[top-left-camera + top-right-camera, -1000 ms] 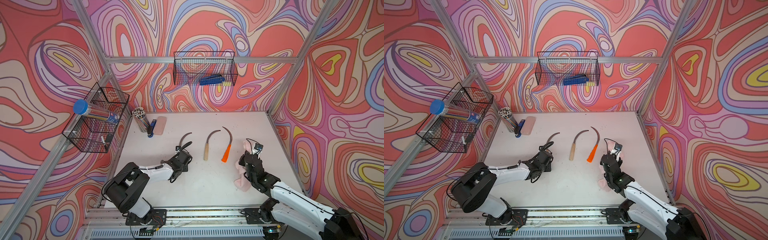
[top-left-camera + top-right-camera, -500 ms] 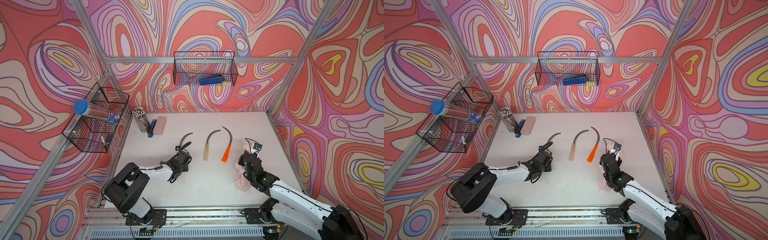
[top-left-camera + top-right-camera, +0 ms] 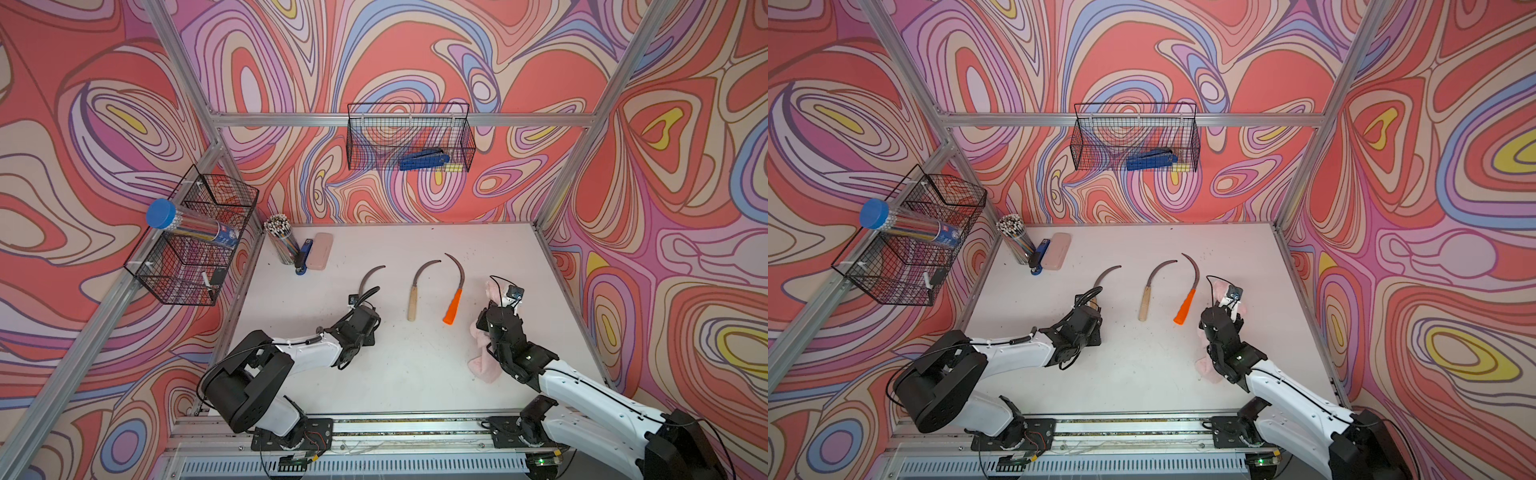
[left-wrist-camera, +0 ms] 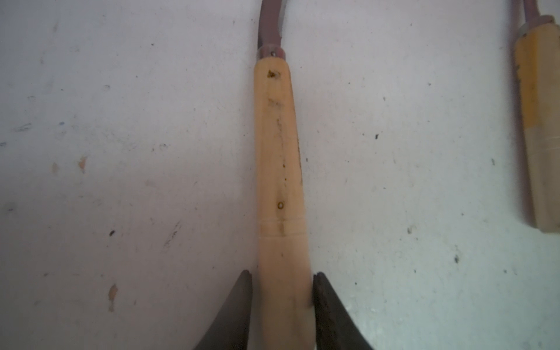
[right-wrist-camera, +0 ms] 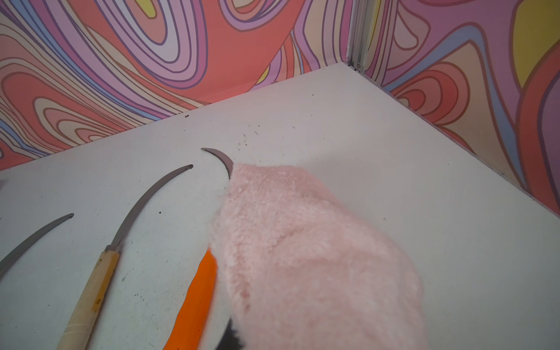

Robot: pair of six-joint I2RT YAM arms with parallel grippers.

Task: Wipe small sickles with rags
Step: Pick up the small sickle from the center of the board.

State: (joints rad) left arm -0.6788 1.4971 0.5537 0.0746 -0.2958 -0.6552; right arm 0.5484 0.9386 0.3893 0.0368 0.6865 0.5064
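Note:
Three small sickles lie side by side on the white table. My left gripper is closing on the pale wooden handle of the leftmost sickle, whose dark blade curves away toward the back wall. The middle wooden-handled sickle and the orange-handled sickle lie free to its right. My right gripper is shut on the pale pink rag just right of the orange handle. The rag drapes over its fingers and hides them.
A pencil cup, a blue stapler and a rigid pink case stand at the back left corner. Wire baskets hang on the left wall and the back wall. The right frame post runs close to the rag.

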